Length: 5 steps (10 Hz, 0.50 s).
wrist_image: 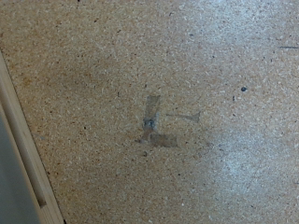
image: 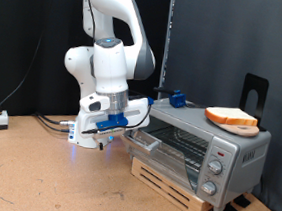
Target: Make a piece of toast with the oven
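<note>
The piece of toast [image: 231,118] is lying flat on the roof of the oven [image: 200,143], toward the exterior view's right, with a dark upright stand behind it. The oven is sitting on a low wooden pallet [image: 178,187], and its glass door seems to be hanging only partly open toward the exterior view's left, with the wire rack [image: 174,140] showing inside. No bread is lying on that rack, so the loading is judged not yet done; the door step looks incomplete too.

The arm is bending low beside the oven, and its pincer [image: 105,131] is hovering just off the open door, above the chipboard surface [image: 44,177]. It is gripping nothing that can be made out, and whether its fingers are spread or closed cannot be told from the exterior view.

The wrist view is showing only bare speckled board with a faint grey smudge [wrist_image: 151,121] and a pale wooden edge [wrist_image: 23,149] along one side; no fingers are appearing there.
</note>
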### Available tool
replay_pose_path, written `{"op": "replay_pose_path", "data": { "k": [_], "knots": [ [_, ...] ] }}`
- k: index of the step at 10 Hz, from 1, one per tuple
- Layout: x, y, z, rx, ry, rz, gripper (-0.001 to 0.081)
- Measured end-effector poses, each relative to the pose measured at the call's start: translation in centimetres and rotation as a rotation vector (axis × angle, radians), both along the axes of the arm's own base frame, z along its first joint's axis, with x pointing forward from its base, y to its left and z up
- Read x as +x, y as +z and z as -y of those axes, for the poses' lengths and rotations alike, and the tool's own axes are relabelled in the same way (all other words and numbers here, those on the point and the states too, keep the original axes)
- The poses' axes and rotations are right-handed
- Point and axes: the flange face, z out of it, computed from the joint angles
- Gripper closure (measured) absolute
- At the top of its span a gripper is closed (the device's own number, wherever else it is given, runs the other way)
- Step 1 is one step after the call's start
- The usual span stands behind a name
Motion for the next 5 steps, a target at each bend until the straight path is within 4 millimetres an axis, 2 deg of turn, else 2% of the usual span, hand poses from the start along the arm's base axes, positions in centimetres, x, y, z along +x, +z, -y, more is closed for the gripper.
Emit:
{"op": "replay_pose_path", "data": {
  "k": [2, 5],
  "knots": [
    [0.2, 0.0, 0.1, 0.032, -0.01, 0.021, -0.0003],
    [1.3, 1.1, -0.2, 0.07, -0.017, 0.046, -0.0003]
  ]
}}
